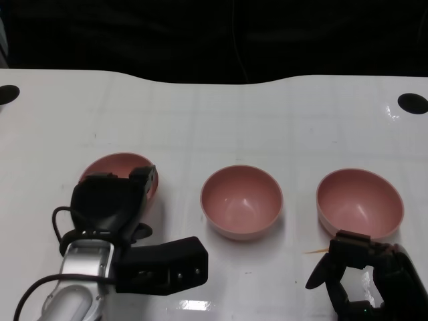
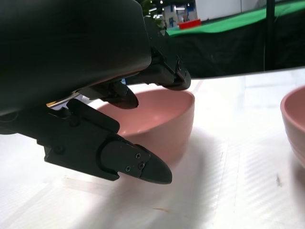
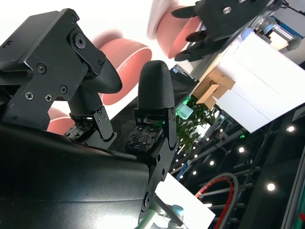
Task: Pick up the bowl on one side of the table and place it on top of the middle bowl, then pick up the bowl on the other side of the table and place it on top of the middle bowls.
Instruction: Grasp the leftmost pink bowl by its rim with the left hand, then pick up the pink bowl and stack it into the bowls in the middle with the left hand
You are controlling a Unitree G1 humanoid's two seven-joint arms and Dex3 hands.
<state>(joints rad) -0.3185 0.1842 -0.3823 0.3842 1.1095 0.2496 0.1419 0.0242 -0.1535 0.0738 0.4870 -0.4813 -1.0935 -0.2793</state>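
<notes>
The white table (image 1: 221,120) fills most of the head view, with a black hole at its far left edge and another at its far right.

The left hand (image 1: 114,200), in the lower left of the frame, reaches forward from its silver forearm over the near rim of the left bowl (image 1: 117,167). In the left wrist view its fingers (image 2: 162,71) lie above and inside the pink rim while the thumb (image 2: 138,164) sits low outside the wall; whether they actually press the bowl cannot be told, so neither a grasp nor a released hand can be called.

Three pink bowls stand in a row, well apart from one another. The middle bowl (image 1: 241,201) sits at frame centre, upright and empty. The right bowl (image 1: 360,202) sits toward the right edge.

The right hand (image 1: 364,271), in the lower right corner, lies just short of the right bowl's near rim, fingers nearly closed and holding nothing.
</notes>
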